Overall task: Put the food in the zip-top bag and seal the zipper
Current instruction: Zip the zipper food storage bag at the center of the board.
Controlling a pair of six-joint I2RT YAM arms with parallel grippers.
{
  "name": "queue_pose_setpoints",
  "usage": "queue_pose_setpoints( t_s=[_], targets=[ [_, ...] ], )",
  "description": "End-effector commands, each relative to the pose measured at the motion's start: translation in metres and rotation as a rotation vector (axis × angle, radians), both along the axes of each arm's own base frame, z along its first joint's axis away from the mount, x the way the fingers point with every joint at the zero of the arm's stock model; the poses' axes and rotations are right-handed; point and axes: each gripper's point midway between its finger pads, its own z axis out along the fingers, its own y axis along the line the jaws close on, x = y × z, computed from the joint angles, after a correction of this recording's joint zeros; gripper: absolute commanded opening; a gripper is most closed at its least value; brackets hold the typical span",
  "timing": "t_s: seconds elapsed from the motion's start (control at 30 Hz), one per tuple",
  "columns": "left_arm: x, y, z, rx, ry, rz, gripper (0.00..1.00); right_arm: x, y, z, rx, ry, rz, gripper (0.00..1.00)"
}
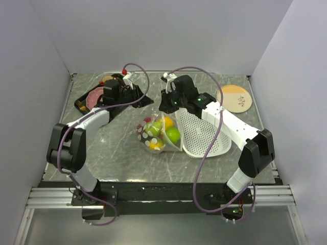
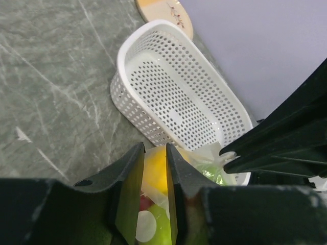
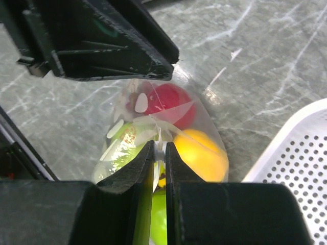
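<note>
**Right tool pinching bag top; left tool alongside; seal not confirmed**

Top external. The zip-top bag point(image 1: 157, 133) lay mid-tabletop point(image 1: 127, 161), its right side against the white basket point(image 1: 204, 135), with fruit visible inside. Its long axis ran roughly far-to-near. The far end pointed toward both tools. The right tool point(image 1: 164, 115) came down onto that end from the far right. The left tool point(image 1: 144, 103) sat just beside the same end from the far left. Both arms were about equally near.

Left wrist. The left tool point(image 2: 154, 148) had its jaws a narrow gap apart. A yellow citrus point(image 2: 156, 173) and dotted film showed through the gap. Could not tell whether the jaws nipped the film or only hung over it. The right tool point(image 2: 227, 161) entered from the right at the bag's top.

Right wrist. The right tool point(image 3: 159, 148) had its jaws almost together, clamped on a gathered fold of film at the bag's top. A white strip in that fold was likely the zipper point(image 3: 158, 133). Below it, inside the bag, were a red apple point(image 3: 171, 102), the citrus and a green apple point(image 3: 158, 224). The left tool point(image 3: 171, 64) hung just beyond, over the bag's far side.

Judgement: the food looked loaded. The coming move turns on the mouth edge running between the two tools.
</note>
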Motion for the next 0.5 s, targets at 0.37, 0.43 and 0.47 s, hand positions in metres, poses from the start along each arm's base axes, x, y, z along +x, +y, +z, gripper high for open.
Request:
queue_pose_setpoints(
  t_s=[0.37, 0.43, 0.47],
  targets=[
    [-0.014, -0.026, 0.039, -0.174, -0.135, -0.238, 0.29, 0.026, -0.014, 0.041, 0.07, -0.119, -0.059, 0.05],
    [-0.015, -0.03, 0.034, -0.164, -0.125, -0.245, 0.29, 0.025, -0.014, 0.045, 0.083, -0.12, -0.055, 0.05],
    [-0.016, -0.032, 0.032, -0.154, -0.138, -0.249, 0.29, 0.024, -0.014, 0.048, 0.089, -0.121, -0.05, 0.05]
  ],
)
